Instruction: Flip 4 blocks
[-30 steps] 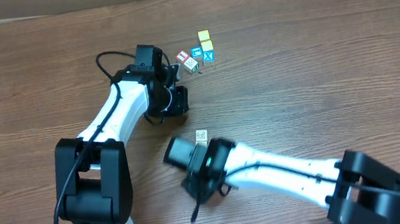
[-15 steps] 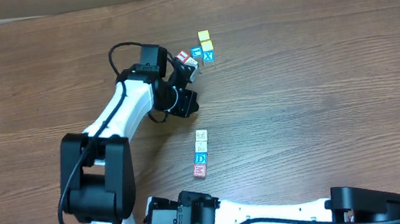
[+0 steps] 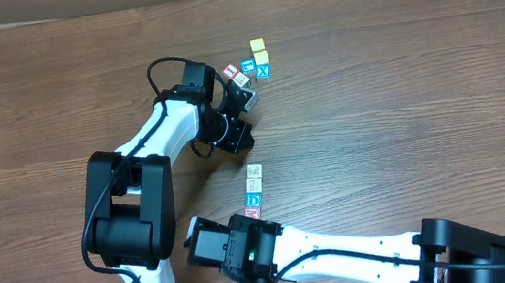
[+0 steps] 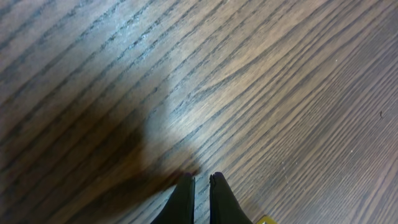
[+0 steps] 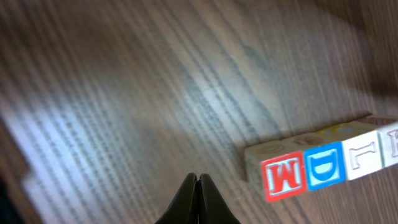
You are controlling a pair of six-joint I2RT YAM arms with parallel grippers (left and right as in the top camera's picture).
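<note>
- Table (image 3: 422,90): wood grain, fills the frame.
- Left gripper (image 4: 200,177): fingers closed together, empty; upper centre overhead, beside loose cubes (image 3: 253,68).
- Right gripper (image 5: 197,178): pressed together, empty; lower centre.
- Blocks (image 3: 253,192): four in a touching row, centre frame; red M (image 5: 283,177) adjoins blue D (image 5: 324,167).

Four lettered blocks (image 5: 323,165) in one tight row.

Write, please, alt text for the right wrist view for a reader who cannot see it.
Alphabet blocks lie in a row on the wood-grain table, lower right: red "M" block, blue "D" block, cream block, and a fourth block cut off by the edge. The right claw, shut, points up from bottom centre, clear of them.
</note>
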